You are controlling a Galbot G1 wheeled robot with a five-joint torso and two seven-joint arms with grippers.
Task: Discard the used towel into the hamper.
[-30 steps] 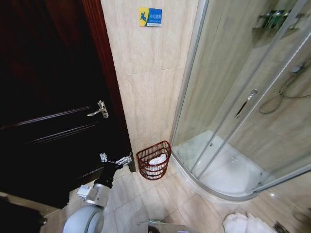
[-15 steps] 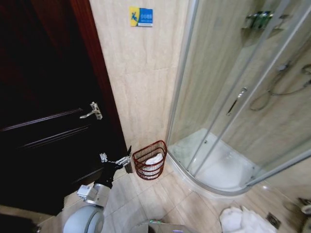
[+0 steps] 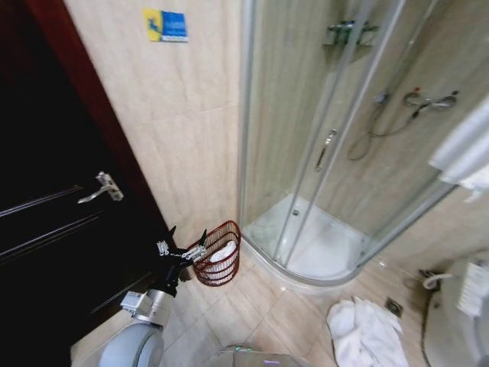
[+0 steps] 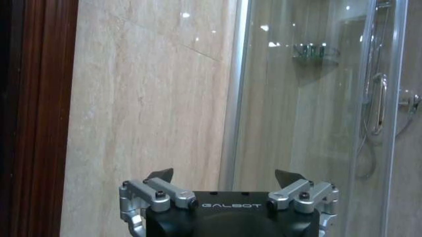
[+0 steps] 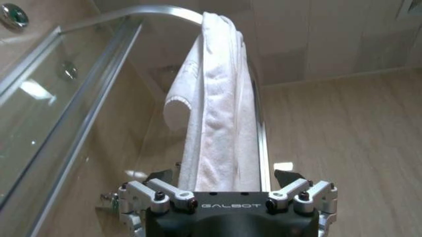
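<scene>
The hamper (image 3: 206, 274), a small dark red wire basket, stands on the floor against the tiled wall beside the shower, with a white towel (image 3: 223, 251) lying inside it. My left gripper (image 3: 187, 236) hovers open just left of the hamper's rim, and in the left wrist view it (image 4: 224, 176) is empty, facing wall and shower glass. A crumpled white towel (image 3: 367, 332) lies on the floor at the right. In the right wrist view my right gripper (image 5: 224, 176) is open and empty below a white towel (image 5: 218, 118) draped over the shower rail.
A dark wooden door (image 3: 53, 229) with a metal handle (image 3: 101, 188) fills the left. The curved glass shower enclosure (image 3: 321, 153) with its raised tray sits centre right. Tiled floor lies between the hamper and the floor towel. A white fixture (image 3: 458, 321) stands at the far right.
The camera has turned right, so the door, hamper and shower slid left in the picture and more of the floor towel shows. The left gripper stays open beside the hamper.
</scene>
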